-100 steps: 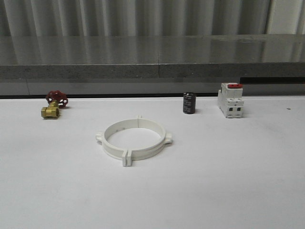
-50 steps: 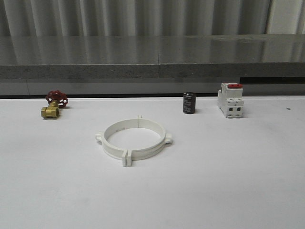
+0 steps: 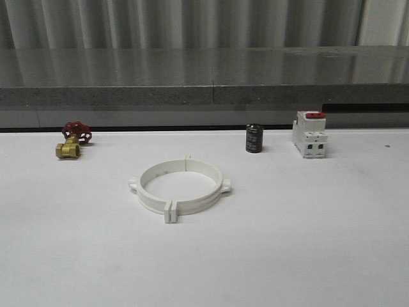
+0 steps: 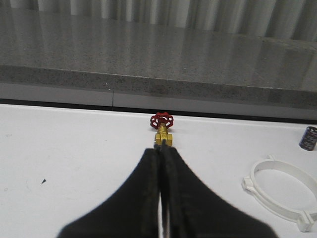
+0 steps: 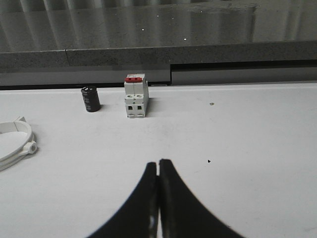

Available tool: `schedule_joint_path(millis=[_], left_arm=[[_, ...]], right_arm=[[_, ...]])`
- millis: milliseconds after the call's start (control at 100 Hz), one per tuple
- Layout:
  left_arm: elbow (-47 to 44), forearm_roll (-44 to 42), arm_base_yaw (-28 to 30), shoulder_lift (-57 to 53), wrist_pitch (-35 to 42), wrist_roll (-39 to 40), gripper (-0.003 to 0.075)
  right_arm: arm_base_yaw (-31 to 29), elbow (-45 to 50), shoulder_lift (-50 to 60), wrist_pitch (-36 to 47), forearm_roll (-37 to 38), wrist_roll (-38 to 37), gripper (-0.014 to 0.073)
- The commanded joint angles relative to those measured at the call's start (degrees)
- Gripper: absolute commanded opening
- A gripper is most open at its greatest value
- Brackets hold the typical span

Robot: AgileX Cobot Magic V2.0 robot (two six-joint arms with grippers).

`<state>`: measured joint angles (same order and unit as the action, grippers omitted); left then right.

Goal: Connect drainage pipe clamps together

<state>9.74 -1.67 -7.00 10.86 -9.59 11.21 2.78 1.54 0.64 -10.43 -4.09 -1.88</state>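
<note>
The two white drainage pipe clamps (image 3: 180, 186) lie on the white table as one closed flat ring, tabs meeting at its near and far sides. Part of the ring (image 4: 280, 191) appears in the left wrist view, and its edge (image 5: 15, 144) in the right wrist view. My left gripper (image 4: 161, 148) is shut with nothing between its black fingers, well clear of the ring. The right gripper (image 5: 158, 162) is also shut and empty, over bare table away from the ring.
A brass valve with a red handwheel (image 3: 71, 141) sits at the back left. A black cylinder (image 3: 254, 138) and a white breaker with a red switch (image 3: 309, 134) stand at the back right. A grey ledge (image 3: 204, 96) runs behind the table.
</note>
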Motion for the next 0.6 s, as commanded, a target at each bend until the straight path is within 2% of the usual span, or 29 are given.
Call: schedule_joint_path(millis=[0,340,590], left_arm=[[-1.28,-1.05,0.79,-2.61,5.52,-0.04,-0.0020],[-9.23,-2.25,2.12,-12.90,5.90,-0.04,-0.0020],[-10.53,-2.14,3.72,-13.04,8.55,0.06,-0.0020]], right_arm=[[0.18,-0.85,1.13,4.90,0.03,0.20,-0.0069],[0.18,-0.85,1.13,4.90,0.03,0.20,-0.0069],[0.18,-0.85,1.13,4.90,0.03,0.20,-0.0069]])
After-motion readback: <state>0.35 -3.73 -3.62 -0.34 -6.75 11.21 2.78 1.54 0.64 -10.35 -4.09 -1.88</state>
